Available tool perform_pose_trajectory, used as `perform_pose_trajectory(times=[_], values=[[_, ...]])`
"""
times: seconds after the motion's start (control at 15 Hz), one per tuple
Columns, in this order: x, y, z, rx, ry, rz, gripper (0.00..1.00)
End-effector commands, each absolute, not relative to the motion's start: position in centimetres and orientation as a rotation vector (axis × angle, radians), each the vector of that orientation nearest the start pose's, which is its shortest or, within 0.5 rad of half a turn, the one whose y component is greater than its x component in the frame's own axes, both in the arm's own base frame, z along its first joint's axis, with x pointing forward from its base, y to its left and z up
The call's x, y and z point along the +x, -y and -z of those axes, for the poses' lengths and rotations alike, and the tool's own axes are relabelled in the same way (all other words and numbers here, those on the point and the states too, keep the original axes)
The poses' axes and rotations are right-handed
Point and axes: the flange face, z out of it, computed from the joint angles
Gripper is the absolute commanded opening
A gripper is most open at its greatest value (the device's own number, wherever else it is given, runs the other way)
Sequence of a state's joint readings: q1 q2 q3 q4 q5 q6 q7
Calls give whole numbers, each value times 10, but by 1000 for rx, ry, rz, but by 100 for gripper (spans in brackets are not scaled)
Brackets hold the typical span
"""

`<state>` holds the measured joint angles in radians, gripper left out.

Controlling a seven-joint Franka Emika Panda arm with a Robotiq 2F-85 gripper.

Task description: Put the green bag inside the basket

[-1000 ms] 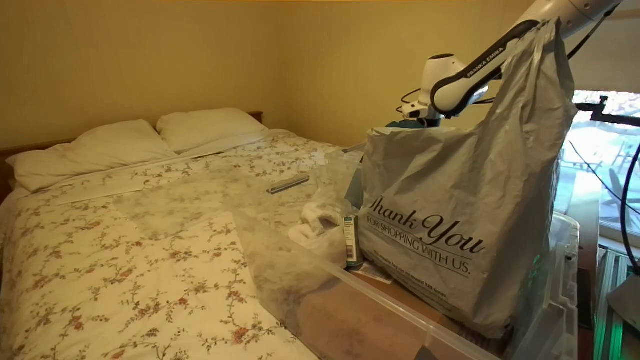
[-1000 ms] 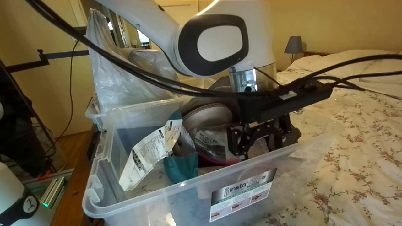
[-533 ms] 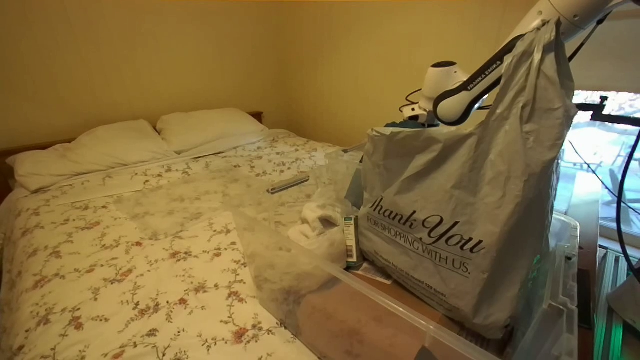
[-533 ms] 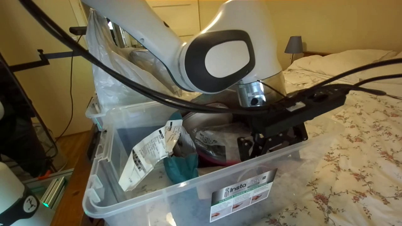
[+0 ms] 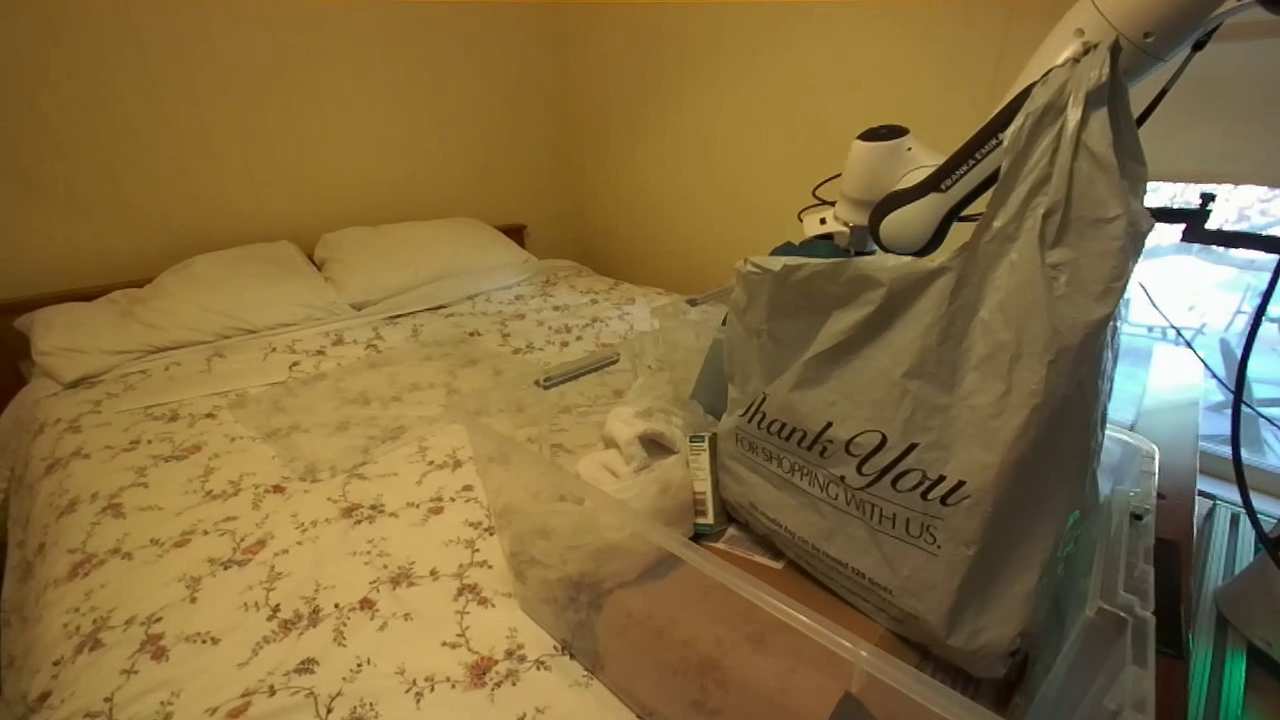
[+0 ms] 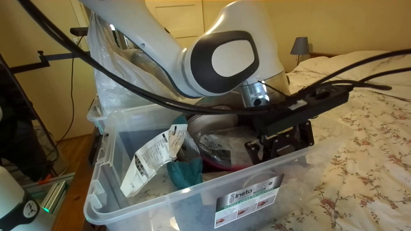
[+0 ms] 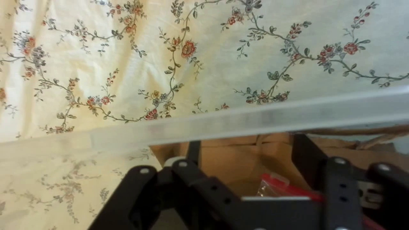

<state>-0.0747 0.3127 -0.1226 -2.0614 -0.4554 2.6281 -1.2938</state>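
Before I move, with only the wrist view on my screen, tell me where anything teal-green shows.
Observer: In an exterior view, something teal-green, likely part of the green bag, shows inside the clear plastic bin.
Operator: Tell me what stands next to it.
Observer: A white printed paper with a barcode rises beside it, tilted; whether they touch I cannot tell.
Operator: Now say where my gripper is from it.
Observer: In that picture the gripper hangs to its right, apart from the part that shows.

Arm (image 6: 224, 59) bent, hand (image 7: 247, 150) downward, fingers (image 7: 306, 155) apart
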Motion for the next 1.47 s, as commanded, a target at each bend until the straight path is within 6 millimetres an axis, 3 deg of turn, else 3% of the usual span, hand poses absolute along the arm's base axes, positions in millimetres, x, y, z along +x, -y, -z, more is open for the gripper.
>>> perform_pose_trajectory(times=[0.0,0.2,0.4,0.53,0.8,0.93,1.0,1.07,1.27,1.33,1.4], values=[[613,107,-308,-2735,2375,-51,46],[614,101,-309,-2769,2351,-48,25],[616,95,-325,-2798,2247,94,3],[616,87,-345,-2831,2176,253,0],[614,69,-407,-2890,2120,662,0],[613,66,-425,-2870,2220,660,0],[609,73,-428,-2882,2295,576,26],[604,82,-429,-2893,2357,512,28],[589,113,-419,-2917,2516,198,47],[578,113,-402,-2841,2504,57,54],[567,108,-384,-2766,2492,27,62]])
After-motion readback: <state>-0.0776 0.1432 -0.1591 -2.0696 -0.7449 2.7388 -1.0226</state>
